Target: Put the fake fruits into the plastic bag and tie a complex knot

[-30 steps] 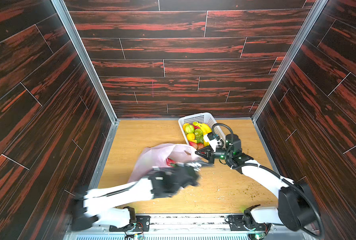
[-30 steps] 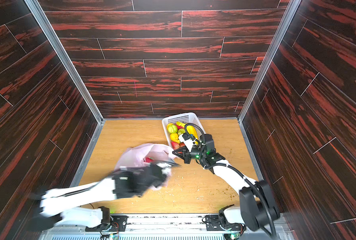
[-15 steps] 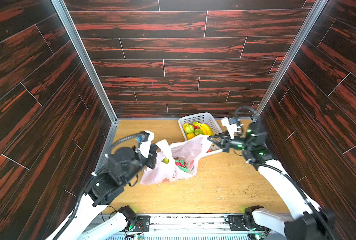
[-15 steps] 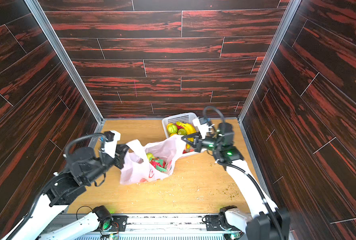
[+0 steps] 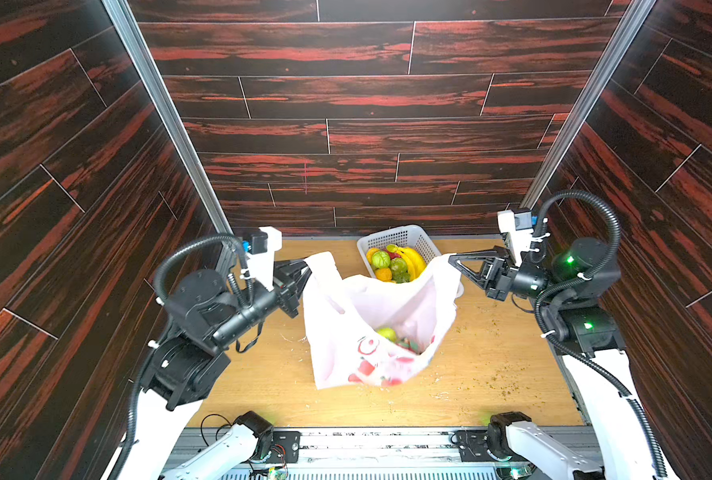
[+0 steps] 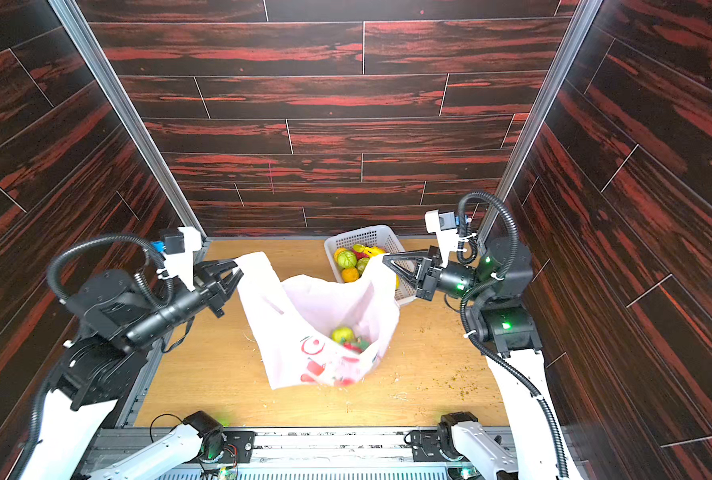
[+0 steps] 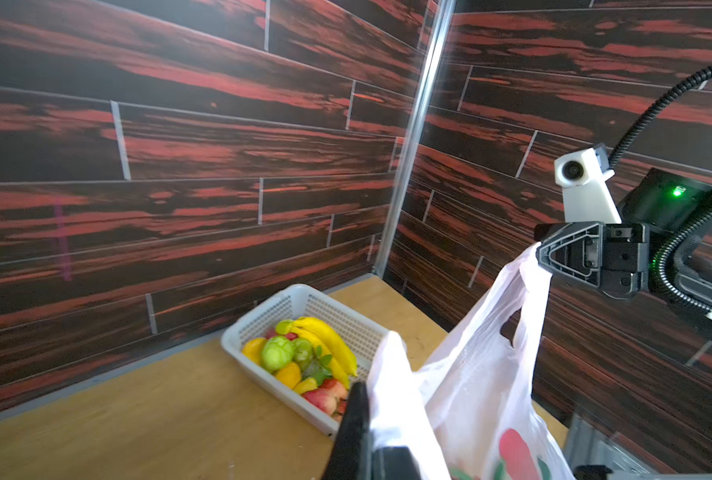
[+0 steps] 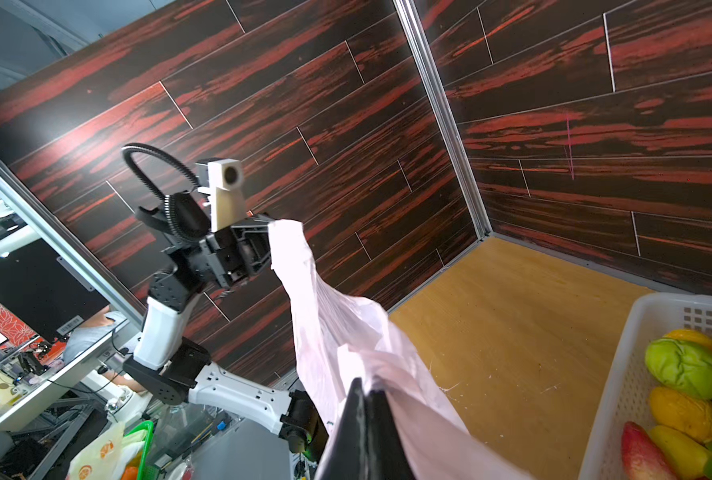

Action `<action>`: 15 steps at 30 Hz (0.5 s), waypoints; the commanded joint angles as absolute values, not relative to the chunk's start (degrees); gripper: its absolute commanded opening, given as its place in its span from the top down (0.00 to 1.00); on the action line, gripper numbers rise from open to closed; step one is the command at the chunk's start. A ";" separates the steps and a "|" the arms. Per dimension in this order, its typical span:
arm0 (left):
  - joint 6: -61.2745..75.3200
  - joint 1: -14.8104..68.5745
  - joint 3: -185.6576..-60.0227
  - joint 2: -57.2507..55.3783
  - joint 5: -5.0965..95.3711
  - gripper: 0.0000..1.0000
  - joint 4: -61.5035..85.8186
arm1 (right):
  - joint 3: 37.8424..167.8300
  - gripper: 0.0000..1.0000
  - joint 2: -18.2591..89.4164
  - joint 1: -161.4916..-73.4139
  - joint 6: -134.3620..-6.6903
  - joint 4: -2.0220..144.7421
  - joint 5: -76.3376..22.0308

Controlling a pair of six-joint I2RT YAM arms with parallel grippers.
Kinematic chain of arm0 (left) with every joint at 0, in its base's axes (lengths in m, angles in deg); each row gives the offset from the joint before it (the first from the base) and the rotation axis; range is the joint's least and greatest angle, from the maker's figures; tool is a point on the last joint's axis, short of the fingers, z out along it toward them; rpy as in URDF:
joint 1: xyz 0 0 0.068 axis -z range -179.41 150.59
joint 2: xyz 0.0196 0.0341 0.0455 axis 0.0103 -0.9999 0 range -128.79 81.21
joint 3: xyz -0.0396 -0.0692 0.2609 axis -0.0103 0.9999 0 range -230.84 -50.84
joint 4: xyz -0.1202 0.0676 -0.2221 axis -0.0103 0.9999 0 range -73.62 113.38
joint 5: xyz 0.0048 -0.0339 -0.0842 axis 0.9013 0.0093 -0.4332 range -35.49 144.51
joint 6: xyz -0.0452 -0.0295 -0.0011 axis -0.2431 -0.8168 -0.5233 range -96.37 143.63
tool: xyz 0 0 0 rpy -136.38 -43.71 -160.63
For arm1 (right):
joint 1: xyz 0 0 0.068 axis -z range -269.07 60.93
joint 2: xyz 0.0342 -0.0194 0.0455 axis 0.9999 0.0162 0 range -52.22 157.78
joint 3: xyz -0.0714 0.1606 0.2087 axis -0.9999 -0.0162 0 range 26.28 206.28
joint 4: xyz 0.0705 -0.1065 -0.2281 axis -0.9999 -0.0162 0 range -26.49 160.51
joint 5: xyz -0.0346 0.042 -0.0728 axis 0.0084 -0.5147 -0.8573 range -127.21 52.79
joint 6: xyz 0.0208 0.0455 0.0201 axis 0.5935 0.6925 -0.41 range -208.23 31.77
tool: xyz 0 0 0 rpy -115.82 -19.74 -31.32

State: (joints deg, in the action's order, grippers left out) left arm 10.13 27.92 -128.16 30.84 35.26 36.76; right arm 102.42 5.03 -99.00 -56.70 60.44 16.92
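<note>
bag [image 5: 370, 316]: strung wide between both arms, mouth gaping, over the middle of the table [image 5: 262, 374]. Red prints show on the lower front. Whether its bottom rests on the wood, can't tell.
left gripper [image 5: 304, 268]: jaws pinched together on the left handle [image 5: 323, 266]. In the right wrist view the same gripper [image 8: 269, 227] has pale-pink plastic trailing straight out of its tips.
right gripper [image 5: 450, 259]: clamped on the right handle [image 5: 440, 270], out at the bag's far right corner. In the left wrist view this gripper [image 7: 539, 249] has the strap nipped right at the tip.
handles: pulled well apart, one per gripper, not tied.
fruits in bag [image 5: 395, 338]: a green one with some red ones beside it, down at the bottom, seen through the open mouth in both top views.
basket [image 5: 395, 239]: white, perforated, at the back of the table, just behind the bag's right side. The right handle crosses in front of its near end.
fruits in basket [image 5: 395, 262]: bananas, green lumpy ones, orange-yellow ones and red ones, all heaped together.
crumbs [image 5: 508, 384]: scattered on the wood, mostly on the right.
</note>
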 commanded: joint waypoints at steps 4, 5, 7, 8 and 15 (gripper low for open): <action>-3.84 25.73 -113.37 28.30 23.71 1.00 16.68 | 95.94 1.00 4.85 -98.03 -54.81 55.95 11.65; -5.35 25.64 -110.93 27.86 23.38 1.00 13.56 | 93.86 1.00 5.06 -97.91 -54.06 56.89 11.59; -8.00 25.54 -105.77 26.41 23.04 1.00 8.07 | 90.01 1.00 6.06 -97.76 -53.33 58.47 10.30; -9.24 25.35 -103.92 25.60 22.53 1.00 5.27 | 88.77 1.00 6.72 -97.56 -53.14 59.51 10.17; -12.97 20.71 -105.36 19.47 16.86 1.00 -1.23 | 91.43 1.00 12.64 -96.02 -54.10 62.52 12.26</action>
State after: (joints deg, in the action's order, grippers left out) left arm -10.19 22.05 -102.11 19.21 20.62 7.16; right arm 88.63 11.85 -96.36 -54.60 58.54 11.33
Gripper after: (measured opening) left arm 0.068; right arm 0.045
